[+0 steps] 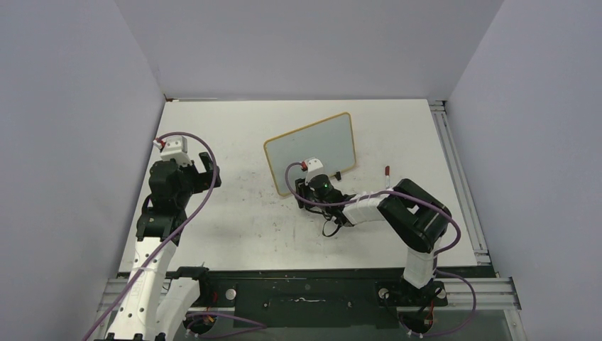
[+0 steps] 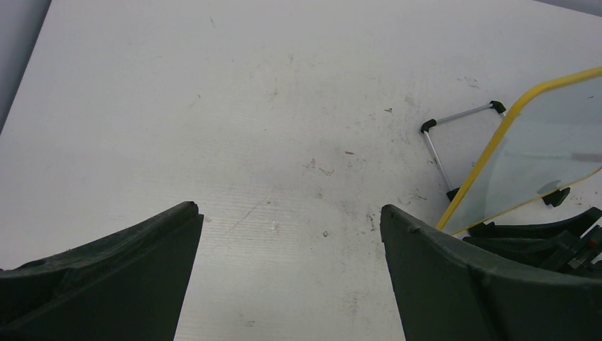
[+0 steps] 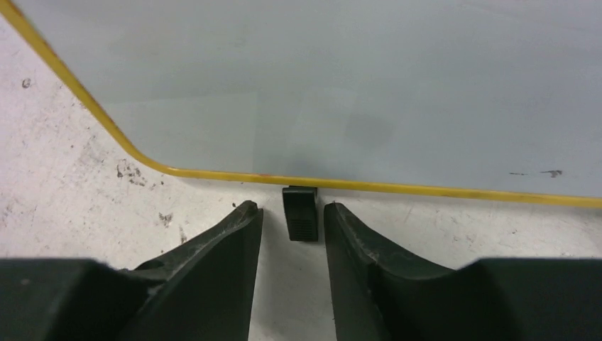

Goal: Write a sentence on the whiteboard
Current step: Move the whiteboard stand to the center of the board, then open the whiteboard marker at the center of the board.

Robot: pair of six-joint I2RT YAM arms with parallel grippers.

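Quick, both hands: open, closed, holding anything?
Left hand: wide open, empty.
Right hand: slightly open, holding nothing; the black foot of the whiteboard shows between its fingertips, not gripped.

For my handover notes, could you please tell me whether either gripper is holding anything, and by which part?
Nothing is held. The left gripper is open; the right gripper straddles the foot of the whiteboard without gripping it.
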